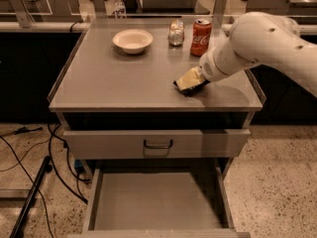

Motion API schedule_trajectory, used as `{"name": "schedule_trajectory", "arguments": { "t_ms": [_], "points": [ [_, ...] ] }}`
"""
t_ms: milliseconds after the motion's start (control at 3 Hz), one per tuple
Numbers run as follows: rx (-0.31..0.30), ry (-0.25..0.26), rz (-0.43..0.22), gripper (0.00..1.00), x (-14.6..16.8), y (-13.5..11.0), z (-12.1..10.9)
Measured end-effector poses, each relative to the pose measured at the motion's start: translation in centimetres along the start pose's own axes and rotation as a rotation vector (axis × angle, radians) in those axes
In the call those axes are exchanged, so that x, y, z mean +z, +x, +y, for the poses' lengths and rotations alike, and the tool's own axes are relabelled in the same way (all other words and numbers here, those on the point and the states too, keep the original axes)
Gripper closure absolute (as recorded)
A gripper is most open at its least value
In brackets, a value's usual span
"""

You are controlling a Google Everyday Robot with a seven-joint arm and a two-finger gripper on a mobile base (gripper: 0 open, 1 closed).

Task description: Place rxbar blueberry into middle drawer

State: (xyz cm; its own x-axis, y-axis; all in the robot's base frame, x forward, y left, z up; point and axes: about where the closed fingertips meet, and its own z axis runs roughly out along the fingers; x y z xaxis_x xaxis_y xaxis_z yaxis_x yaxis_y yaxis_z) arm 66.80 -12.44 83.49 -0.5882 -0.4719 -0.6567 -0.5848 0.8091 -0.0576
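Observation:
My gripper (189,81) is low over the right front part of the grey cabinet top (114,78), at the end of the white arm that reaches in from the right. A dark flat sliver (184,89) shows just under its tip; it looks like the rxbar blueberry, mostly hidden by the gripper. The middle drawer (153,202) is pulled out below the cabinet front, a wide grey tray with a bare floor. The gripper is well above and behind it.
A red cola can (201,36) and a small clear jar (176,32) stand at the back of the top, and a white bowl (132,40) at the back left. A shut grey drawer front with a black handle (158,144) sits above the open tray. Cables lie on the floor at the left.

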Motion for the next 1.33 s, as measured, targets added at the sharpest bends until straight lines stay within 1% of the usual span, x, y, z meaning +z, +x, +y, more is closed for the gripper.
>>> {"name": "schedule_trajectory", "arguments": {
  "t_ms": [333, 667, 1000, 1333],
  "points": [
    [-0.042, -0.05, -0.013, 1.0, -3.1, 2.2, 1.3],
    [-0.094, -0.169, -0.045, 1.0, -8.1, 5.6, 2.6],
    [-0.129, -0.343, -0.137, 1.0, -11.8, 6.6, 2.7],
    [-0.22, -0.391, -0.135, 1.0, -13.1, 6.8, 3.5]
  ]
}}
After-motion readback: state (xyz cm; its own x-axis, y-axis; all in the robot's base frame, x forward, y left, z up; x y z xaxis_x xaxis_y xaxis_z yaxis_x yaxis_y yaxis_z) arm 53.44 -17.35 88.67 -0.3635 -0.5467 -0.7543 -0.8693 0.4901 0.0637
